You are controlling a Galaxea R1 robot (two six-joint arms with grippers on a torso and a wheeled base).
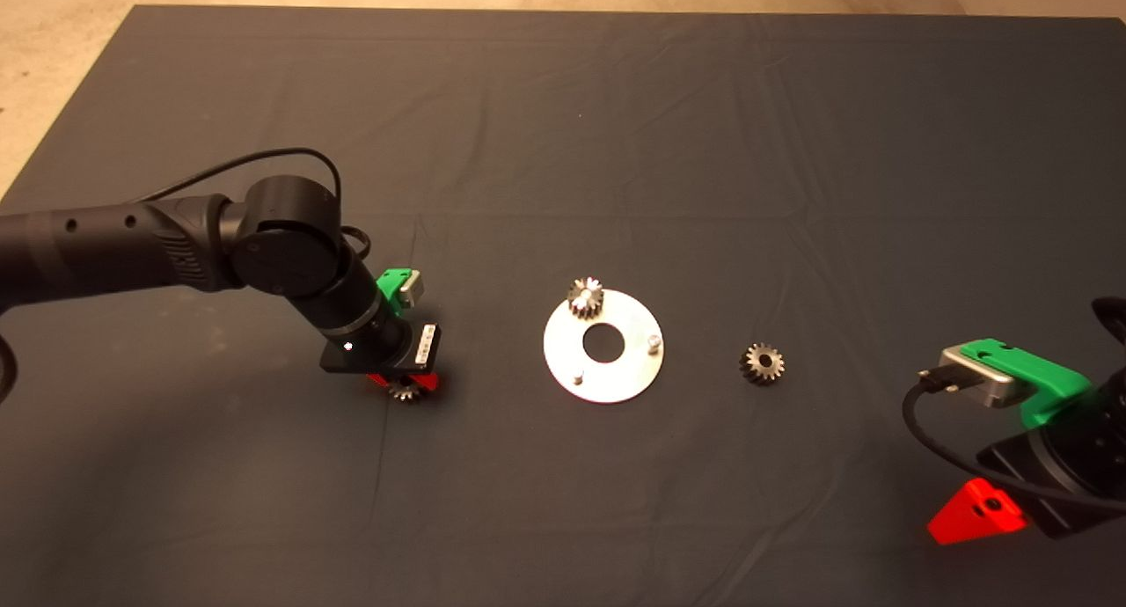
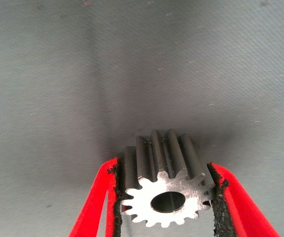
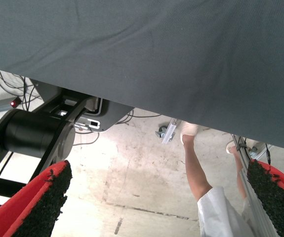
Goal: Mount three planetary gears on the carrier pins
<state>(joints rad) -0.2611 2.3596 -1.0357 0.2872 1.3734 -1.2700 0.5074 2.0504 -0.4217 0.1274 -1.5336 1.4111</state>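
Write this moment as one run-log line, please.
left gripper: shut on gear, left of disc | pins: one geared | right gripper: open, parked

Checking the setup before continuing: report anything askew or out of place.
Nothing stands out. One gear sits on the disc, one lies on the mat, and the left gripper is shut on the third gear.

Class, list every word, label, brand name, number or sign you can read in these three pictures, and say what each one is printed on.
No text can be read in any view.
White label on the left gripper's wrist mount: marks too small to read.
Planetary gears, silver disc, dark mat: no markings.
Right gripper, parked at the mat's lower right edge: no lettering visible.
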